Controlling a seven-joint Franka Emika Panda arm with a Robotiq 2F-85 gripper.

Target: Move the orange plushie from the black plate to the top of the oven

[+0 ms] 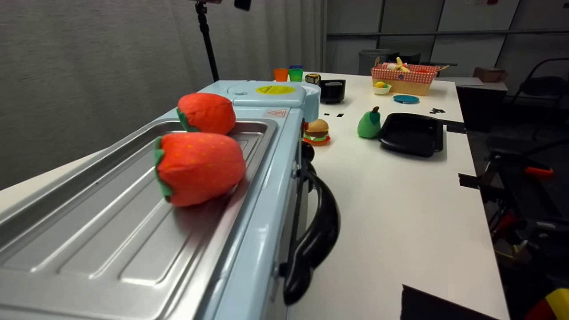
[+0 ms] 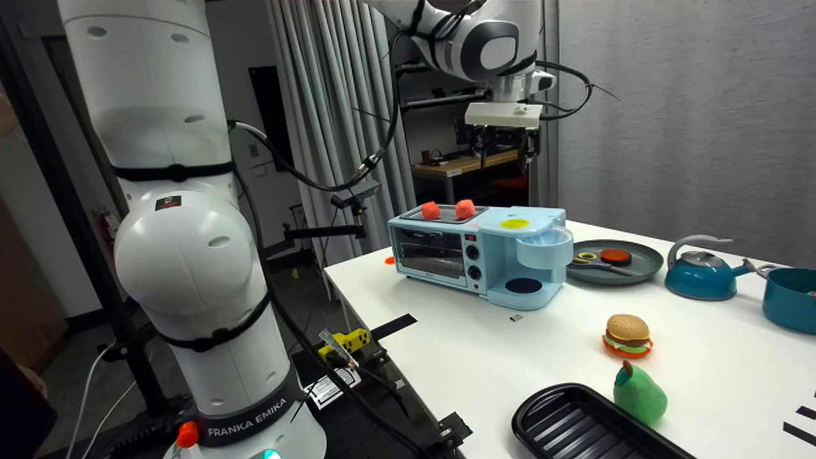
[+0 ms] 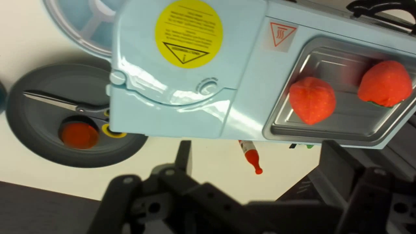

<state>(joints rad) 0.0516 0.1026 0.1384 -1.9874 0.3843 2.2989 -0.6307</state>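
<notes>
Two near-identical orange-red plushies lie on the silver ribbed top of the pale-blue oven [image 1: 278,169]; I cannot tell which is the task's orange plushie. One [image 1: 202,166] is nearer the oven's outer end, also in the wrist view [image 3: 385,83]. The second [image 1: 209,111] is nearer the blue lid, also in the wrist view [image 3: 312,100]. The black plate [image 1: 412,133], a shallow rimmed dish, stands on the table with nothing in it. My gripper [image 2: 507,158] is open and empty, high above the oven; its spread fingers [image 3: 256,149] show in the wrist view.
The oven's black handle [image 1: 326,218] sticks out sideways. A green pear [image 1: 370,123] touches the black plate; a toy burger [image 1: 316,133] is nearby. A dark grey plate [image 3: 48,126] holds scissors. A red bottle [image 3: 252,157] lies behind the oven. A kettle [image 2: 701,277] and pot [image 2: 790,296] stand farther along.
</notes>
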